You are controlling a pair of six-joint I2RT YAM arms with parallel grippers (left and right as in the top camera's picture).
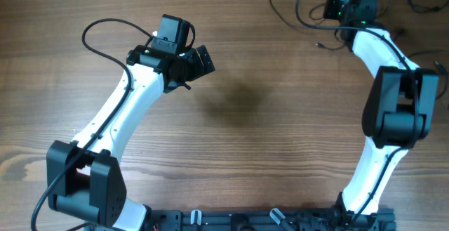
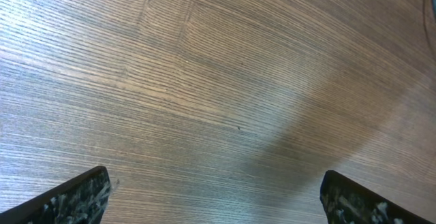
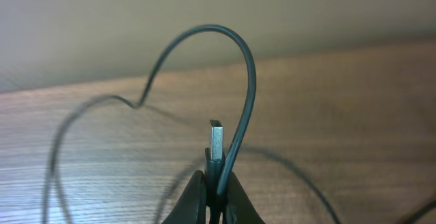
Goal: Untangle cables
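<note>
Our cables (image 1: 299, 10) lie in loose loops at the far right corner of the table (image 1: 280, 119), close to its back edge. The right gripper (image 3: 216, 180) is pinched on one cable (image 3: 244, 74) just below its metal plug (image 3: 216, 141), and the cord arches above it. Our left gripper (image 2: 214, 183) hangs spread wide over bare wood, well apart from the cables, with open tabletop between the arms.

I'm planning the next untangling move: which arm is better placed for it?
Right. The right gripper is shut on a cable beside its plug, ready to pull. The left gripper hangs open over bare table, only a bit of cable at the edge of its view.
</note>
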